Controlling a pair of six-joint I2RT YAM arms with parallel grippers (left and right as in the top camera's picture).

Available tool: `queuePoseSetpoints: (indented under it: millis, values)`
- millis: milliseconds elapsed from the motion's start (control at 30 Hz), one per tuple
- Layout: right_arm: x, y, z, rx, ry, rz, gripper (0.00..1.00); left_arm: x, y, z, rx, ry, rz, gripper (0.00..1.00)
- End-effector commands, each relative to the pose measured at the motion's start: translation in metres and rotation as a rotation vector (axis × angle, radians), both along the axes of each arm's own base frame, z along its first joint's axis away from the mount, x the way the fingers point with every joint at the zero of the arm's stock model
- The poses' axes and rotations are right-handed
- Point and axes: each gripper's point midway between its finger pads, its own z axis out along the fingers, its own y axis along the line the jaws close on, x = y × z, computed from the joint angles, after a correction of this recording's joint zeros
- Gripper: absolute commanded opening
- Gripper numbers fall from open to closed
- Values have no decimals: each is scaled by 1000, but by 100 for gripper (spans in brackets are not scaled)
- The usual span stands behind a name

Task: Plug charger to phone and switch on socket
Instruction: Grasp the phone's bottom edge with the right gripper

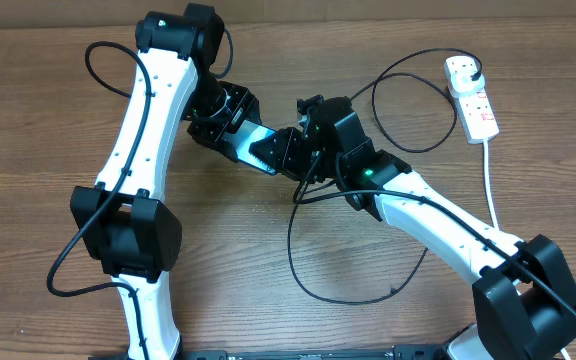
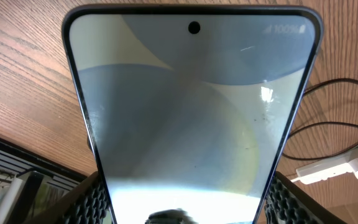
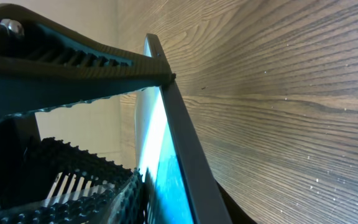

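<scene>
Over wood-grain table [image 1: 228, 285], left end effector [image 2: 189, 202] clasps phone [image 2: 191, 112]; right end effector [image 3: 151, 127] grip unclear.

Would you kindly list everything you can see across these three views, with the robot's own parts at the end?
slim rectangular smartphone: one, pale blue-grey screen in a thin dark frame, mid-table between the two grippers
long thin charger cable: one, black, its plug on the power strip, looping across the table to the grippers
elongated power strip: one, white with red markings, far right of the table
thick white cord: one, white, running from the power strip toward the near right edge
wooden table: one, brown, under everything
left arm and right arm: two, white with black joints, meeting mid-table
left gripper: one, black, closed on the smartphone's sides
right gripper: one, black, one finger at the smartphone's edge; grip unclear
</scene>
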Motion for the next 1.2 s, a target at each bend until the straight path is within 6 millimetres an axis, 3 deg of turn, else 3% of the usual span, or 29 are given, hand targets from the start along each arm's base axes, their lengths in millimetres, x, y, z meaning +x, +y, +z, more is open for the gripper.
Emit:
queuePoseSetpoints:
  millis: [0,667,1167]
  values:
    - [7,3,6,1,-26,-16,27,0,-5,9,-9,-22,-6,4]
    - [11,5,13,22,-56,-23,17,-5,-8,9,-9,-7,-14,4]
    - [11,5,13,23,-58,-23,16,-5,-9,9,-10,-6,-15,4]
